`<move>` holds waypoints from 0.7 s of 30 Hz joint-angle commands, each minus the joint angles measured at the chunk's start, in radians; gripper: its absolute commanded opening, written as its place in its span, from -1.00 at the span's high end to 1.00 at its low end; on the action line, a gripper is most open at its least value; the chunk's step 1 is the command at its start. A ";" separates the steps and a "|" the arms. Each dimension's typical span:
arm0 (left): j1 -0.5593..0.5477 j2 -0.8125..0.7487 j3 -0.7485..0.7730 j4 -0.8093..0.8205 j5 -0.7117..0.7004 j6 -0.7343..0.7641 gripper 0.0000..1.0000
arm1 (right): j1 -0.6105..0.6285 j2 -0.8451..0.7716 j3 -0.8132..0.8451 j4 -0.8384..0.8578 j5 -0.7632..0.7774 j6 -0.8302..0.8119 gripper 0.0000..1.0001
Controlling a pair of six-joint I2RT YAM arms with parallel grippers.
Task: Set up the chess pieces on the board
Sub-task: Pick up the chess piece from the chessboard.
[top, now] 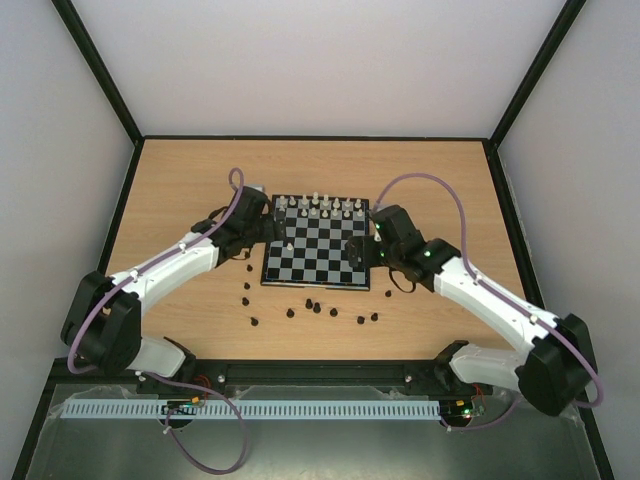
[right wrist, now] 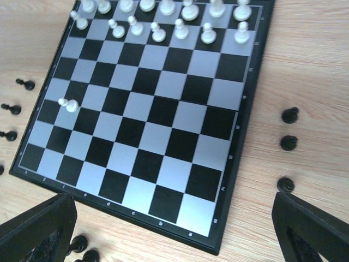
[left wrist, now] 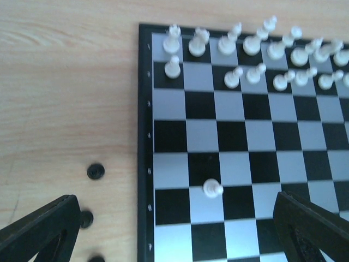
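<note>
1. A small square chessboard (top: 310, 262) of black and pale grey checks is lying flat mid-frame on the light wooden bench (top: 170, 190).
2. Tiny white chess pieces (top: 320, 206) are filling its top two rows, and a lone white pawn (top: 289, 247) is standing lower left.
3. Tiny black chess pieces (top: 316, 306) are sitting scattered on the bench below and left of the board.
4. The left gripper (top: 262, 230) is hovering at the board's left edge, its fingers spread wide and holding nothing.
5. The right gripper (top: 358, 252) is hovering over the board's right side, its fingers also spread wide and holding nothing.

surface (right wrist: 308, 65) looks like light wood-grain laminate, matt; board (right wrist: 163, 136) smooth with a sheen; chess pieces (left wrist: 212, 188) shiny plastic; fingers (right wrist: 38, 229) matt black
</note>
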 commanded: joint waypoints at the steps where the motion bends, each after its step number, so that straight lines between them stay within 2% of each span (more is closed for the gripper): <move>1: -0.044 -0.019 0.026 -0.119 -0.025 -0.010 -0.99 | -0.005 -0.064 -0.070 0.069 0.080 0.043 -0.97; 6: -0.066 0.032 0.045 -0.124 -0.025 0.000 -0.95 | -0.005 -0.061 -0.091 0.098 0.058 0.051 -0.97; 12: -0.106 0.150 0.121 -0.146 -0.067 0.005 -0.63 | -0.005 -0.051 -0.091 0.100 0.053 0.049 -0.97; 19: -0.110 0.250 0.177 -0.134 -0.076 0.017 -0.05 | -0.005 -0.053 -0.095 0.100 0.062 0.047 -0.97; 21: -0.110 0.270 0.188 -0.131 -0.068 0.021 0.19 | -0.005 -0.050 -0.096 0.103 0.063 0.046 -0.97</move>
